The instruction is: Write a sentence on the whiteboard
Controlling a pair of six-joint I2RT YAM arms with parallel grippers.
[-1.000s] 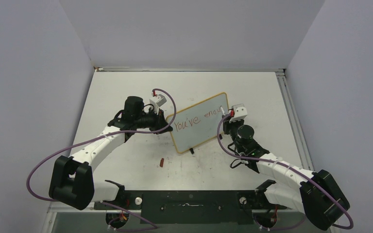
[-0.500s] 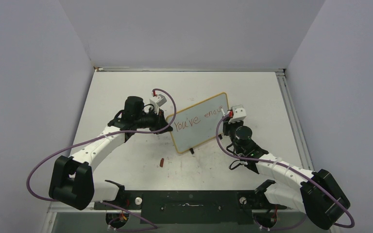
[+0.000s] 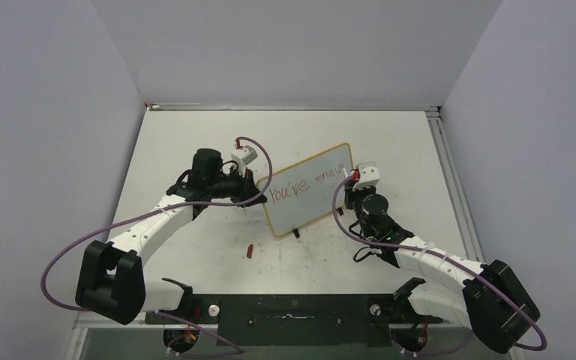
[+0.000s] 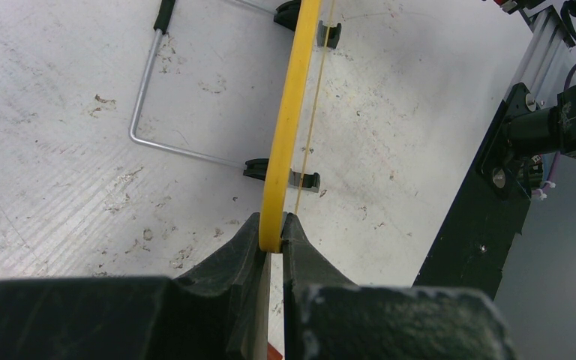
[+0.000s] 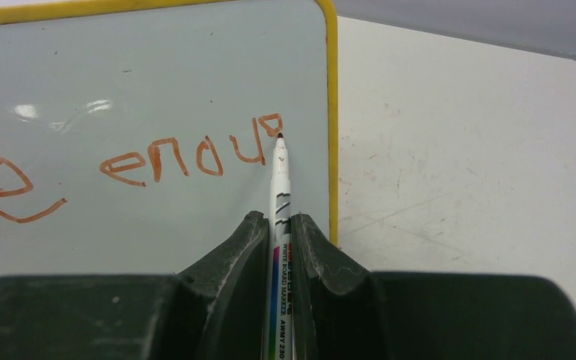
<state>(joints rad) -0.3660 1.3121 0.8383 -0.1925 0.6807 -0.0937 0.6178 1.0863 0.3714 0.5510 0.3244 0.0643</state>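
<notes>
We clamp the whiteboard (image 3: 301, 214) in left fingers (image 4: 229, 266), grip the marker (image 5: 280, 180) in right fingers (image 5: 236, 251); the sentence (image 5: 195, 156) reaches "enoug" at three o'clock, unfinished.

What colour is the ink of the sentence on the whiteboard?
Orange-red. The sentence shows best in the right wrist view.

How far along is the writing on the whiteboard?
Done: "You've" and "enou" of the sentence stand in red on the whiteboard. In hand: the right gripper holds the marker, tip at a half-drawn letter; the left gripper clamps the yellow rim. Left: finishing that word, perhaps more.
</notes>
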